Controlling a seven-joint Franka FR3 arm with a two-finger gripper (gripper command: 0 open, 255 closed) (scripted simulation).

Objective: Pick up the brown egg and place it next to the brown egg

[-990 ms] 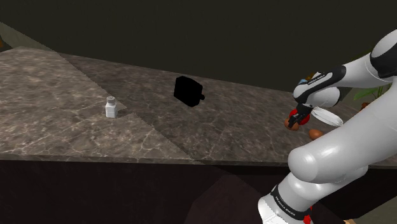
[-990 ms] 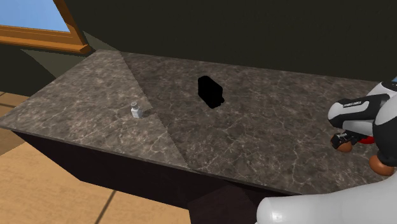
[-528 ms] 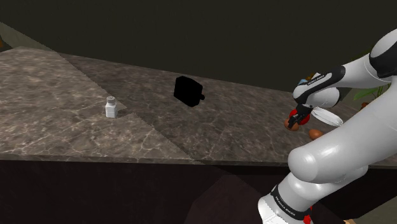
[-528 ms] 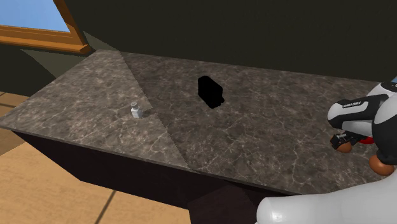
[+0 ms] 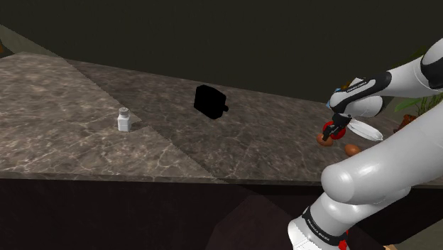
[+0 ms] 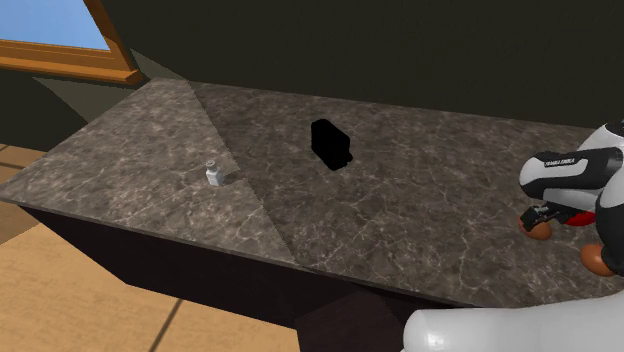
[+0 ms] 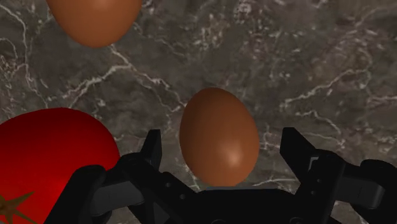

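Observation:
A brown egg (image 7: 219,137) lies on the dark marble counter (image 7: 305,57), between the fingers of my black gripper (image 7: 224,149). The fingers (image 7: 153,147) stand apart and do not touch the egg, so the gripper is open. A second brown egg (image 7: 94,19) lies a short way beyond it on the counter. In the shoulder view the gripper (image 5: 332,131) hangs just above the first egg (image 5: 324,140), with the other egg (image 5: 352,149) to its right. The second exterior view has the first egg (image 6: 538,230) under the hand and the other egg (image 6: 598,258) nearer the counter's front edge.
A red tomato (image 7: 51,159) sits right beside one finger. A black boxy object (image 5: 210,101) stands mid-counter and a small white shaker (image 5: 124,119) further to the shoulder view's left. The counter's front edge (image 5: 177,177) runs close by.
The gripper has opened and let go of the egg, which now rests on the counter. The hand has lifted slightly.

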